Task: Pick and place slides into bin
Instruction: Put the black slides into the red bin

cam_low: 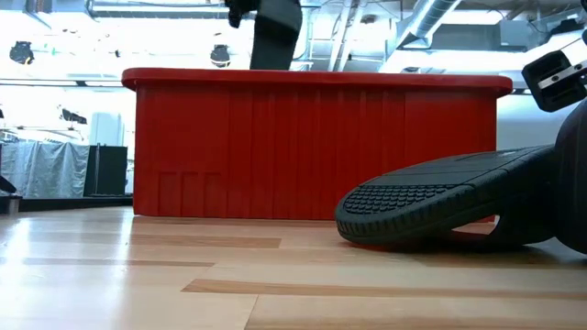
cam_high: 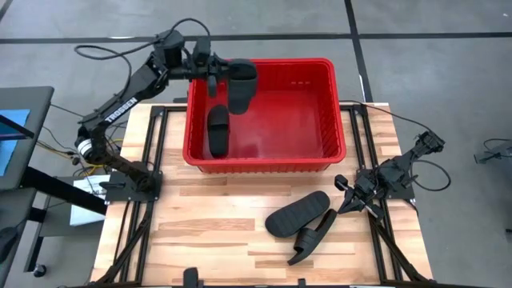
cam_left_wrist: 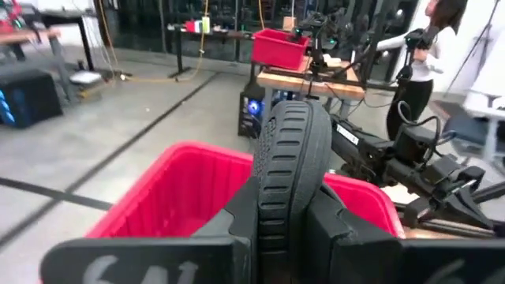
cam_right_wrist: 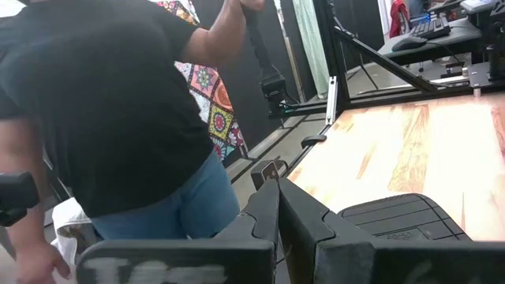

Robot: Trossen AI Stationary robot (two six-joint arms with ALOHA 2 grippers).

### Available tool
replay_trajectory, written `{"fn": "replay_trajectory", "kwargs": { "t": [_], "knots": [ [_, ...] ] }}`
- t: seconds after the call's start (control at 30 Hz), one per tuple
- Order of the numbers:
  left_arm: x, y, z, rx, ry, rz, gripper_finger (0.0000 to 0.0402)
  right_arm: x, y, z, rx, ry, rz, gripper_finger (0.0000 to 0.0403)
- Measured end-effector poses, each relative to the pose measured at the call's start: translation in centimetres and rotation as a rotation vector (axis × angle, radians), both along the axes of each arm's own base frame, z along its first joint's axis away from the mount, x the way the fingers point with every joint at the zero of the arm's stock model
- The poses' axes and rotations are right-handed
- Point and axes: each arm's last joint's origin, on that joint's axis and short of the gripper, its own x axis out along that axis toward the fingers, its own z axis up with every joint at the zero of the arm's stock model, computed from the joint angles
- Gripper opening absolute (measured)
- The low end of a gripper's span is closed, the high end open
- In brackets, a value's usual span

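Note:
My left gripper (cam_high: 226, 70) is shut on a black slide (cam_high: 242, 84) and holds it over the far left part of the red bin (cam_high: 336, 112). In the low view this slide (cam_low: 275, 32) shows above the bin's rim (cam_low: 312, 81). A second slide (cam_high: 218, 132) lies on the bin's floor at the left. Two more slides (cam_high: 298, 214) (cam_high: 312, 238) lie on the wooden table near its front right, one leaning on the other. My right gripper (cam_high: 346, 200) rests shut just right of them, touching nothing. My left gripper pinches a ribbed rubber part of the slide (cam_left_wrist: 286, 207) between its two fingers (cam_left_wrist: 237, 229). The fingers come in about level from the table's left side. The slide is lifted clear above the bin and reaches away from the fingers and downward.
Beyond the table's front side, in the right wrist view, stands a person in a black shirt and jeans (cam_right_wrist: 118, 118). The nearer table slide (cam_low: 440, 197) fills the low view's right. Bare wood (cam_high: 208, 232) lies in front of the bin at the left.

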Motion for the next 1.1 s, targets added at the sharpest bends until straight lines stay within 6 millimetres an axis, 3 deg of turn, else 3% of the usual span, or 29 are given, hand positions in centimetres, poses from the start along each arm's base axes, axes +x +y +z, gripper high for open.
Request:
{"fn": "replay_trajectory", "kwargs": {
  "t": [0.3, 1.1],
  "knots": [
    [-0.4, 2.6, -5.3, -0.11, -0.032, -0.013, 0.0035, 0.0, 0.0, 0.0, 0.0, 0.0, 0.0, 0.0],
    [-0.3, 2.3, -14.3, -0.297, -0.005, -0.023, 0.0035, 0.0, 0.0, 0.0, 0.0, 0.0, 0.0, 0.0]
  ]
}}
